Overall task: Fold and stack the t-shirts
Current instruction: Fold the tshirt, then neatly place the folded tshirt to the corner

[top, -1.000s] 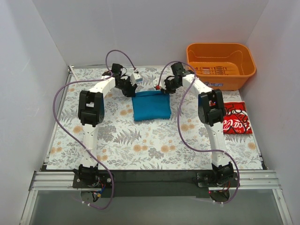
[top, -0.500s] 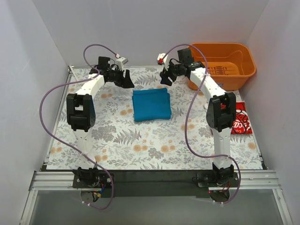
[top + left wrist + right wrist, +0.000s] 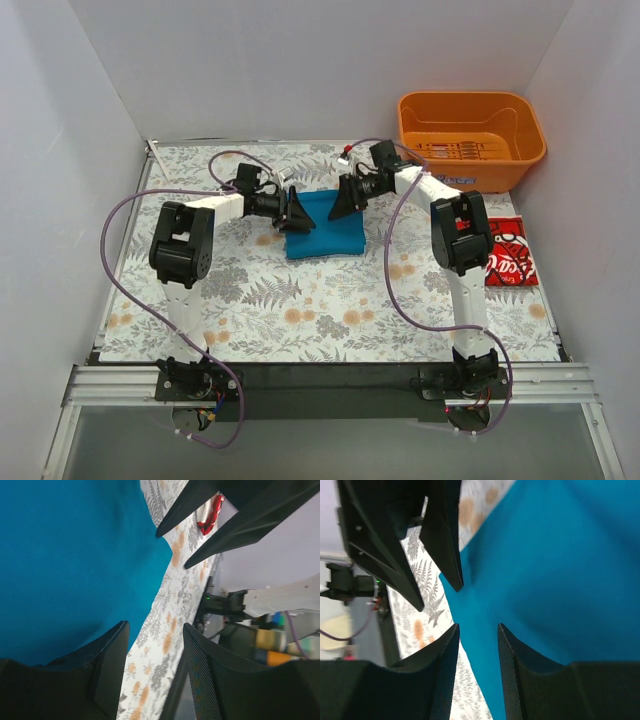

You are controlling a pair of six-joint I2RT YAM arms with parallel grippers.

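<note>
Left gripper (image 3: 300, 212), right gripper (image 3: 338, 203) now down at teal t-shirt (image 3: 325, 235) corners, both released.

Your table's floral fern cloth (image 3: 320, 300) is boxed by plain white walls (image 3: 300, 60); metal rail (image 3: 110, 385) along the near edge.

One t-shirt (image 3: 322, 232) lies centred on the table (image 3: 300, 300), the other t-shirt (image 3: 505, 255) at its right edge before the basket (image 3: 470, 135).
</note>
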